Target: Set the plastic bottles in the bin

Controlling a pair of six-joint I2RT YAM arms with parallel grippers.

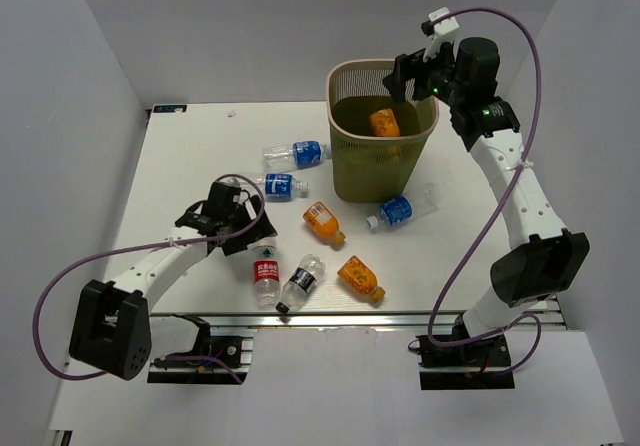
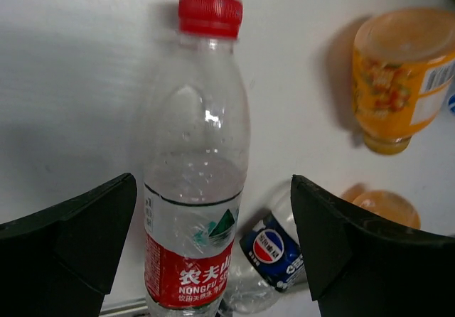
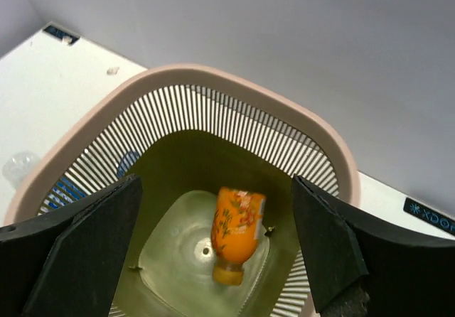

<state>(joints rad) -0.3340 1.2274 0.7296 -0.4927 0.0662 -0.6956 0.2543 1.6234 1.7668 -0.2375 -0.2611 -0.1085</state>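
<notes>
The olive-tan mesh bin point(image 1: 345, 68) stands at the back, with one orange bottle point(image 1: 384, 122) dropping inside. My right gripper point(image 1: 405, 78) hovers over the bin's rim, open and empty. The right wrist view looks down into the bin point(image 3: 234, 82) at that orange bottle point(image 3: 237, 232). My left gripper point(image 1: 245, 238) is open over the neck end of the red-labelled bottle point(image 1: 265, 269). In the left wrist view that bottle point(image 2: 195, 189) lies between my spread fingers point(image 2: 85, 224), not gripped. The dark-labelled bottle point(image 1: 300, 283) lies beside it.
Three blue-labelled bottles point(image 1: 297, 153) point(image 1: 283, 186) point(image 1: 400, 209) lie around the bin's base. Two orange bottles point(image 1: 324, 222) point(image 1: 361, 278) lie in the middle and front. The table's front edge is close in front of the front bottles. White walls enclose the table.
</notes>
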